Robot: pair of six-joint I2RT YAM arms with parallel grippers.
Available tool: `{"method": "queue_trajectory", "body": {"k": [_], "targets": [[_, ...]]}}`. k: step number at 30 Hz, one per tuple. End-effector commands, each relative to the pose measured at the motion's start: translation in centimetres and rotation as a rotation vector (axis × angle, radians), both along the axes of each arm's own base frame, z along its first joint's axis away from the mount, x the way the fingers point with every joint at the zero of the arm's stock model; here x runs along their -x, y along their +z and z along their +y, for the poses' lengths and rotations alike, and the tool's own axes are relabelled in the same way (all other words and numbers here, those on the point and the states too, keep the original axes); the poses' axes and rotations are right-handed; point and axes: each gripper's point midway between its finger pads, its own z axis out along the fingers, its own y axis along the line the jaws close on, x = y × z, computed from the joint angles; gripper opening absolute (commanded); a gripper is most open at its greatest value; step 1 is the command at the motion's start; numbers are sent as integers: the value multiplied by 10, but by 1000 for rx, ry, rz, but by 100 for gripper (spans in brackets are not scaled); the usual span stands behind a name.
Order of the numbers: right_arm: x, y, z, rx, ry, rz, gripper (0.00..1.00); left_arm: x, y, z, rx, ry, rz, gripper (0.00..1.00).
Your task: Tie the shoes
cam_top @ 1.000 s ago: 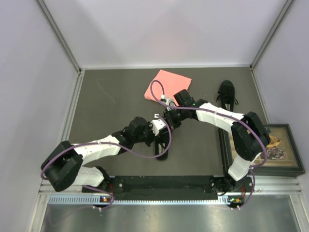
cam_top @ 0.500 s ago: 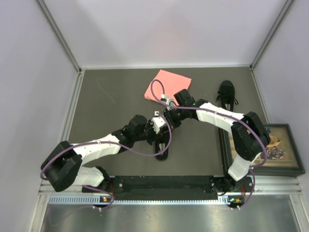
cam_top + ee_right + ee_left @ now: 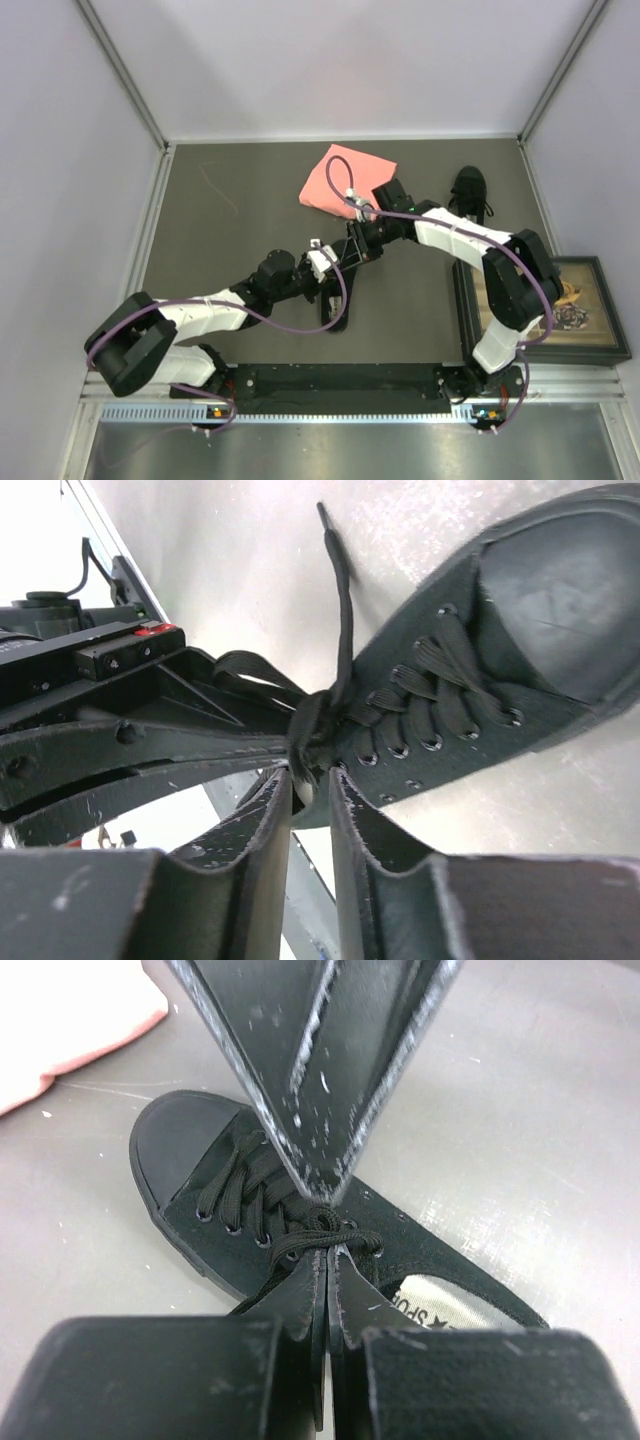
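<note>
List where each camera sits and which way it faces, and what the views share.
Top external: above and behind the bases, looking down on the table; shows left arm, right arm, near shoe, far shoe, pink cloth.
Left wrist: looks along the left gripper at the near shoe's laces; right gripper at top.
Right wrist: looks along its own fingers at the same laces; left gripper at left.
Shared: both wrist views show both grippers meeting at those laces.

reaching inward from both sides, left arm (image 3: 200,315) low and stretched right, right arm (image 3: 450,235) bent at the elbow and folded back left. left claw (image 3: 327,1260) pinched shut; right claw (image 3: 312,780) narrowed to a slit. tips meeting nose to nose.
</note>
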Motion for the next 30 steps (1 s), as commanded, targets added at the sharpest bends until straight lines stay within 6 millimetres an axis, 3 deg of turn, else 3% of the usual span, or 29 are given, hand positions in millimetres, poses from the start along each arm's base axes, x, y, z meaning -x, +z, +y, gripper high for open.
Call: {"method": "queue_trajectory", "body": {"k": [1,4,9,30], "targets": [[-11,33,-3,-76,-23,-28,23,-4,20,-8,81,-16,-77,0],[-19,28,-9,-65,-62,-29,22,-3,20,-8,84,-25,-82,0],[-16,9,-5,-59,-70,65,22,-1,20,-8,81,-35,-89,0],[-5,-7,10,-88,-47,208,26,-1,23,-9,76,-55,-104,0]]}}
